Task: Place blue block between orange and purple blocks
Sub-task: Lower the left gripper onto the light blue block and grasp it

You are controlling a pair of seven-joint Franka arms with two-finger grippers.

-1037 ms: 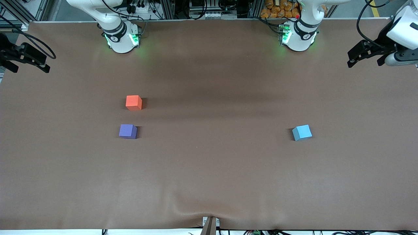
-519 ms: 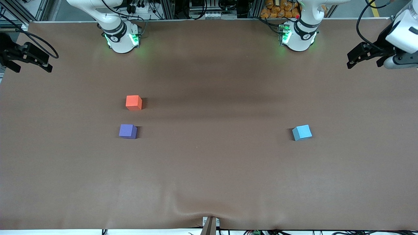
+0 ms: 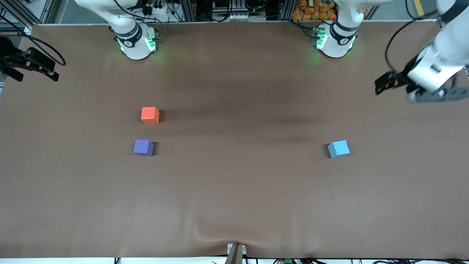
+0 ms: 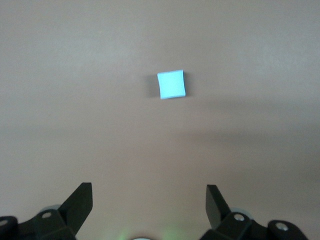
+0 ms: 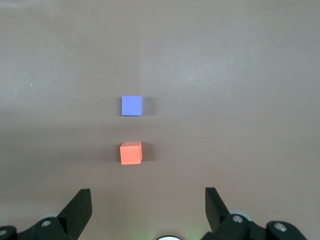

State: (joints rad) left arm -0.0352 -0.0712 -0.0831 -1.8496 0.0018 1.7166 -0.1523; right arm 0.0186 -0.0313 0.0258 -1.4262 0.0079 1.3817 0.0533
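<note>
The blue block (image 3: pixel 339 149) lies alone on the brown table (image 3: pixel 234 190) toward the left arm's end, and it shows in the left wrist view as the blue block (image 4: pixel 171 84). The orange block (image 3: pixel 150 115) and the purple block (image 3: pixel 143 147) sit toward the right arm's end, the purple one nearer the front camera, with a small gap between them. My left gripper (image 3: pixel 394 87) hangs open and empty over the table's edge at the left arm's end, apart from the blue block. My right gripper (image 3: pixel 34 75) waits open and empty at the other end. The right wrist view holds the orange block (image 5: pixel 131 153) and the purple block (image 5: pixel 132 105).
The two arm bases (image 3: pixel 137 42) stand along the table's edge farthest from the front camera. Cables and racks lie past that edge. The table cover has a wrinkle (image 3: pixel 216 234) at the edge nearest the front camera.
The left arm has swung down and inward over the table, toward the blue block. The right arm has barely shifted. No block has moved.
</note>
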